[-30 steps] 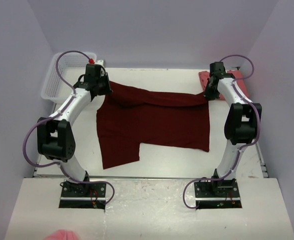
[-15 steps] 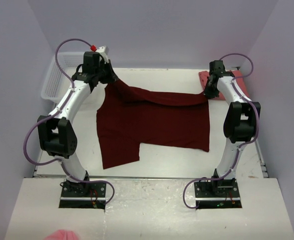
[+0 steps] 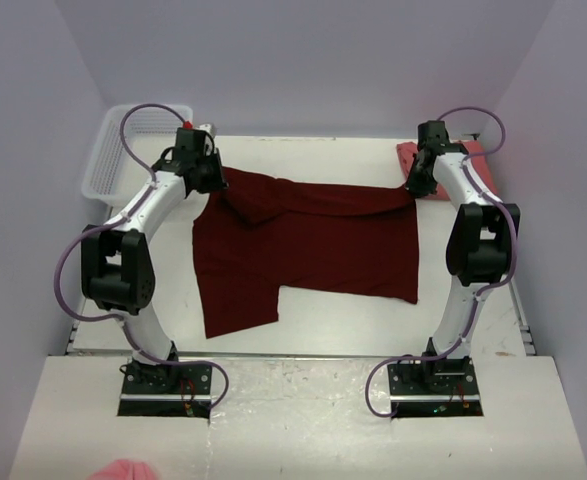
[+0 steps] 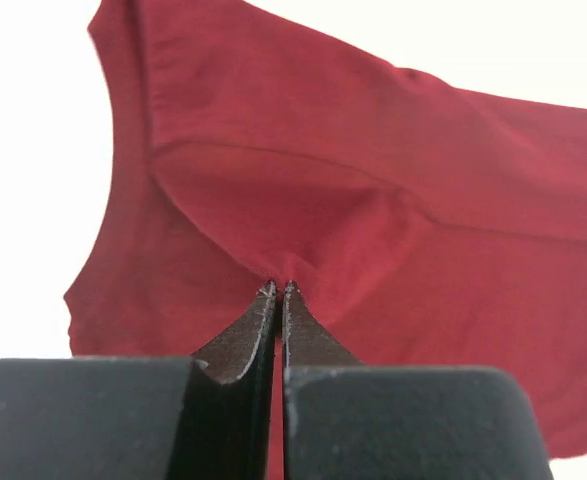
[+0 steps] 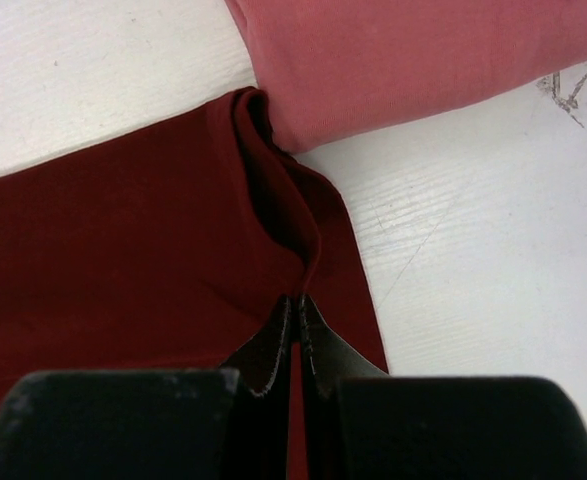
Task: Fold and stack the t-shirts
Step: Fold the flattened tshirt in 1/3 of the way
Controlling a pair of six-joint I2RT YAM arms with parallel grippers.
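The dark maroon t-shirt (image 3: 303,245) lies spread on the white table, its far edge folded toward me. My left gripper (image 3: 211,178) is shut on its far left corner; the left wrist view shows the cloth (image 4: 373,190) pinched between my closed fingers (image 4: 279,292). My right gripper (image 3: 414,184) is shut on the far right corner, with a fold of maroon cloth (image 5: 173,230) running into the tips (image 5: 297,300). The salmon pink t-shirt (image 3: 451,165) lies folded at the far right, right behind that corner, and shows in the right wrist view (image 5: 403,60).
A white mesh basket (image 3: 123,150) stands at the far left corner, just left of my left arm. The purple walls close in on both sides and at the back. Bare white table (image 3: 353,320) shows in front of the shirt.
My left gripper rose and swung toward the back with the shirt's left corner, then came down and forward again. The right gripper has stayed at the right corner.
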